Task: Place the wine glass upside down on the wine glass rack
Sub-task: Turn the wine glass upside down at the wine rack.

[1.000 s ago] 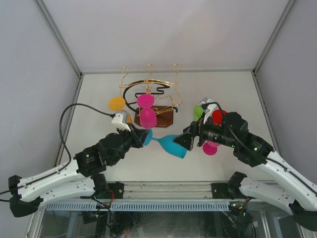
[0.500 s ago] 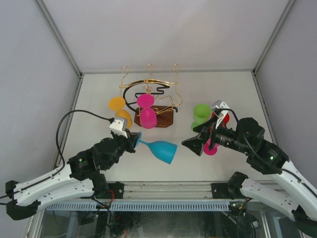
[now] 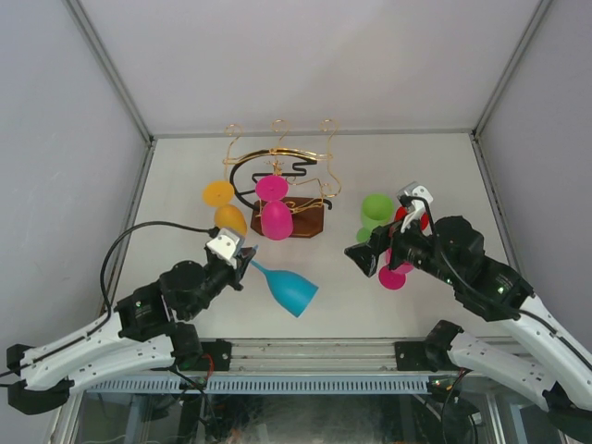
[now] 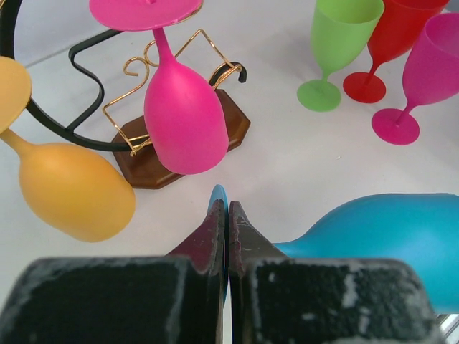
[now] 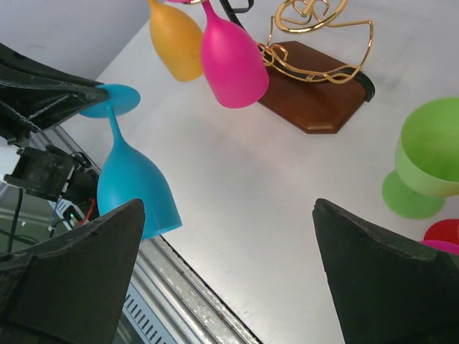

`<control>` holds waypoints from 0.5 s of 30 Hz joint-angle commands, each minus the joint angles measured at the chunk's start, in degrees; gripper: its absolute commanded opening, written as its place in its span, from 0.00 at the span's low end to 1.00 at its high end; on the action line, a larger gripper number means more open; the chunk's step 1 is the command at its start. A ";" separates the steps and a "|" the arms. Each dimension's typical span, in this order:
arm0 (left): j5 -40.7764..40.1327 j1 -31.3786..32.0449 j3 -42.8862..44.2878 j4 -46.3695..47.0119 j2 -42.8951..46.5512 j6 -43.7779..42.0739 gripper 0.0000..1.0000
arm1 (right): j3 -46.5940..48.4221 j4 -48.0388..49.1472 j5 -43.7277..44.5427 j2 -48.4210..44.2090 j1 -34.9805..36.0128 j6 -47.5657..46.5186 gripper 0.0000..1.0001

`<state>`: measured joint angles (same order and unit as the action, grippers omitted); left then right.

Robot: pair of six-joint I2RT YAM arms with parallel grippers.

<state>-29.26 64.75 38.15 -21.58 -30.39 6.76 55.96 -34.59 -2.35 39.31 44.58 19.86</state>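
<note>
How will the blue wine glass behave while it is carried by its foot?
It may pivot: the left hand pinches only the thin foot rim of the blue wine glass, bowl hanging far out. It looks like opaque plastic, so probably light and not brittle. Set down sideways, it would likely roll.

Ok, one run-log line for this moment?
left gripper: shut on blue wine glass foot | right gripper: open, empty | wine glass rack: pink glass, orange glass hanging
</note>
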 commanded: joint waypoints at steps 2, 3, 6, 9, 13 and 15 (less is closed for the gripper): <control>4.02 0.16 0.08 1.13 1.58 -7.70 0.00 | -1.03 2.86 -1.35 -1.07 -0.43 -5.17 1.00; 4.71 0.16 0.13 1.04 1.98 -8.44 0.00 | -1.15 3.18 -2.35 -1.01 -0.45 -5.68 1.00; 7.52 0.19 0.32 0.83 2.82 -10.98 0.00 | -1.66 4.42 -3.87 -0.08 -0.23 -5.97 0.98; 10.19 0.20 0.51 0.46 3.24 -13.48 0.00 | -2.51 6.43 -4.18 1.20 4.20 -7.34 0.94; 13.41 0.20 1.40 -1.06 2.66 -16.62 0.00 | -2.59 8.61 5.63 3.85 17.87 -13.42 0.94; 14.99 0.18 1.82 -2.01 2.30 -17.77 0.00 | -2.81 9.95 9.66 5.43 23.98 -18.72 0.95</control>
<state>-19.22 64.75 38.15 -23.00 -27.62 -6.13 53.54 -30.09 -1.13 42.41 59.16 10.79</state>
